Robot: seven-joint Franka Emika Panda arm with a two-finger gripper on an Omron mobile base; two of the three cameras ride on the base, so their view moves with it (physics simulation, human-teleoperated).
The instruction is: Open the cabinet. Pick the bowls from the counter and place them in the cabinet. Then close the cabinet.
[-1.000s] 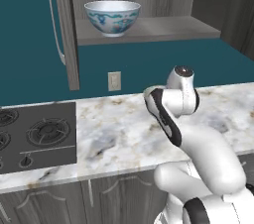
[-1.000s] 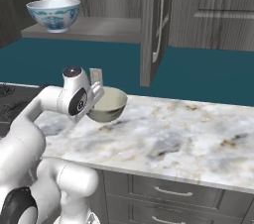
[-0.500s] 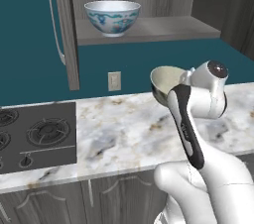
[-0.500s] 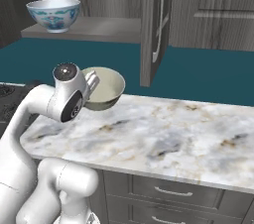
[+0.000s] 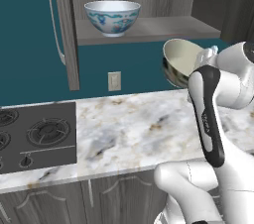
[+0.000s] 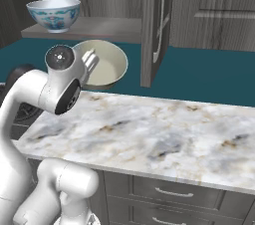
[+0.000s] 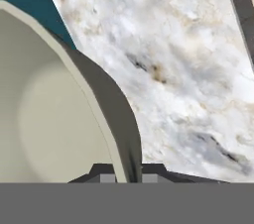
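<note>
Above the desk (image 5: 129,124), the cream bowl (image 5: 179,62) is clamped by its rim in the gripper (image 7: 128,172), now lifted well clear of the marble where a second ago it was carried low. It is held tilted, just below the shelf (image 5: 154,28) of the open cabinet (image 6: 149,25), so placing appears to be next. The white floral bowl (image 5: 112,17) is already set on that shelf. A black cooktop (image 5: 34,136) is set into the desk, backed by a teal wall (image 5: 30,44) with an outlet (image 5: 114,81).

Cream bowl (image 7: 59,119) in pincer (image 7: 128,177) above counter (image 7: 178,69)
</note>
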